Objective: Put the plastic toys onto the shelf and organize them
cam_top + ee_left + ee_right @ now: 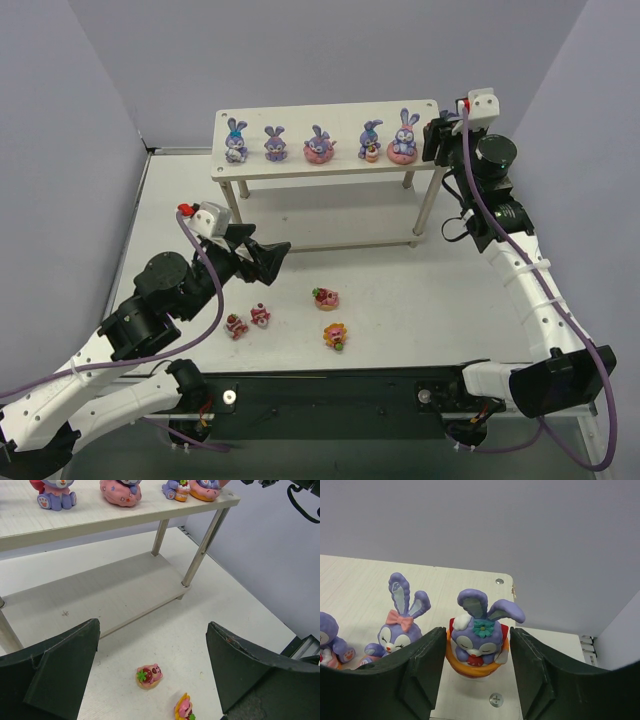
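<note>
Fingers (427, 665) of the right gripper (478, 652) stood either side of the orange-cupped bunny (479, 642), seemingly parted just off it (the gaps were slivers); it sat upright at the right end of the shelf (350, 585), beside the pink-bowed bunny (397, 635); the step in hand looked like releasing it. The left gripper (262, 255) hung spread wide, holding nothing, above the table (420, 300); four cake pieces (326, 298) lay there, well apart from the shelf. Next, the right arm needed a straight retreat without nudging the row; the left, a descent onto one cake piece.
</note>
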